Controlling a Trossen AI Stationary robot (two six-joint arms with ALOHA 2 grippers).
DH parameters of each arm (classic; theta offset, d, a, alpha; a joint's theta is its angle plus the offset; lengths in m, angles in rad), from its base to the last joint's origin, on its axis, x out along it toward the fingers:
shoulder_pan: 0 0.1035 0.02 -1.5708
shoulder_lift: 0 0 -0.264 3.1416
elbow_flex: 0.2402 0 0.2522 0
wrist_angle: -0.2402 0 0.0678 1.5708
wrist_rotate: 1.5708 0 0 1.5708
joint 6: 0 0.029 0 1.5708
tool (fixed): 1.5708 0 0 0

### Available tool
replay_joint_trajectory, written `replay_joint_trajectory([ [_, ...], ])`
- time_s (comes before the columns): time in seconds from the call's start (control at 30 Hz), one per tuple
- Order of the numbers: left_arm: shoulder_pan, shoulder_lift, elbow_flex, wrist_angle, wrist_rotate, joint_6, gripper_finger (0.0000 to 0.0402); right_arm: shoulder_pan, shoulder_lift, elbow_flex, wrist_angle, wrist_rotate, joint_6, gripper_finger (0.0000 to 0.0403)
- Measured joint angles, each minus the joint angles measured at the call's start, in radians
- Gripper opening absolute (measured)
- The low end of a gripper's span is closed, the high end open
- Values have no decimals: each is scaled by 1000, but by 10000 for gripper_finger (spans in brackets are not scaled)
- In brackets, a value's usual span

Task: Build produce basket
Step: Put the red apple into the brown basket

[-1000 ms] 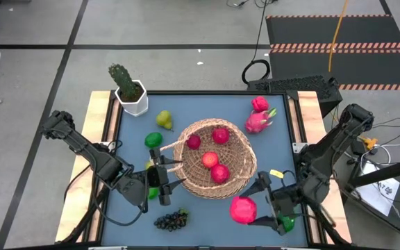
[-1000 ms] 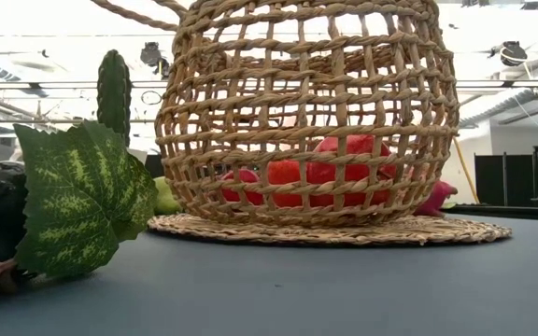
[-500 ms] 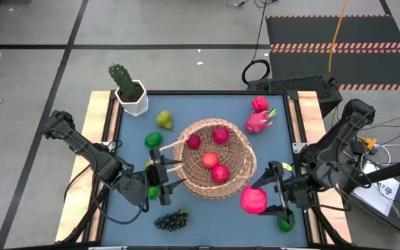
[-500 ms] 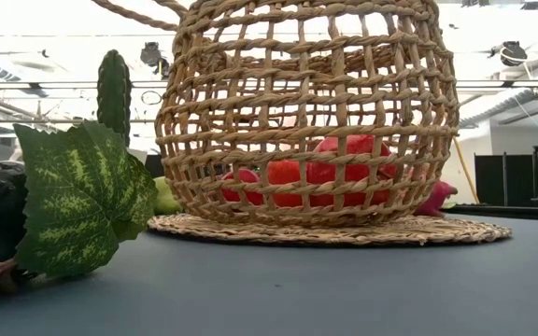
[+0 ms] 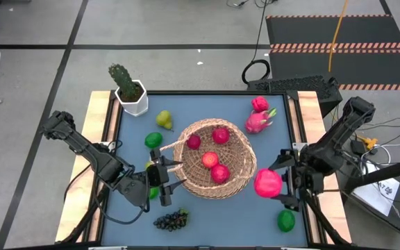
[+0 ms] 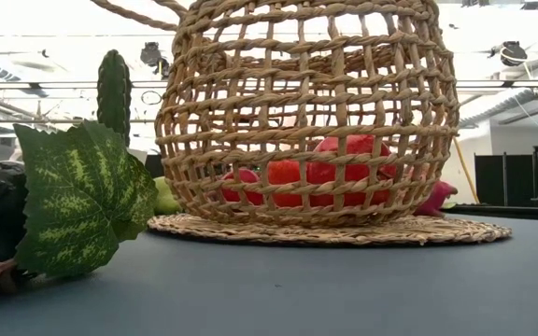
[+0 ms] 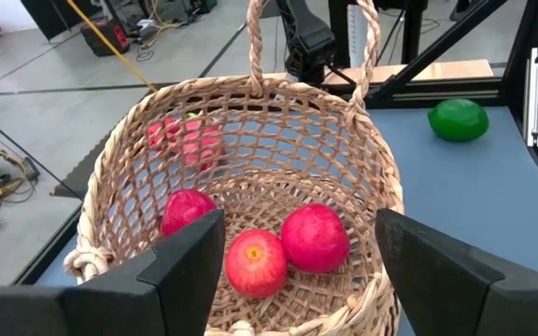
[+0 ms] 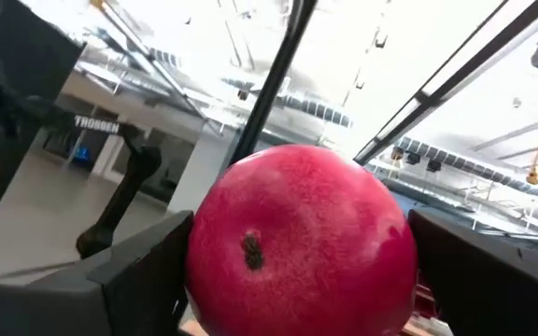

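The basket (image 5: pixel 217 160) stands near the middle of the worktop (image 5: pixel 269 149), a little toward the rear edge. Four red apples (image 5: pixel 210 159) lie in its bottom: three show clearly in the left wrist view, and the high view shows a fourth toward its rear rim.

The left pincer (image 5: pixel 165 182) sits at the basket's left side with its fingers (image 7: pixel 185 266) spread wide either side of the woven rim, gripping nothing. A green fruit lies just beside this pincer, partly hidden by it.

The right pincer (image 5: pixel 281 182) is raised just off the basket's right side, toward the worktop's right edge. It holds a large red fruit (image 5: pixel 268 183) between widely spread fingers (image 8: pixel 498 271); that fruit fills the right wrist view.

On the bare worktop the other produce is scattered. A green lime (image 5: pixel 286 221) lies in the front right corner. A pink dragon fruit (image 5: pixel 257 121) and a small red fruit (image 5: pixel 259 104) lie near the rear right corner. A yellow-green pear (image 5: pixel 164 119) and another lime (image 5: pixel 153 139) lie left of the basket toward the rear. A dark grape bunch (image 5: pixel 171 220) lies at the front edge, left of centre.

A potted cactus (image 5: pixel 130 90) stands at the rear left corner.

Open worktop shows between the basket and the front right corner, and behind the basket along the rear edge.
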Motion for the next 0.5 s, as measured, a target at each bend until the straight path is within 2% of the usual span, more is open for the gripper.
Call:
replay_joint_trajectory([
  [0.5, 12, 0, 0, 1, 0, -10, 273, 0, -11, -6, 2, 3, -10, 375],
])
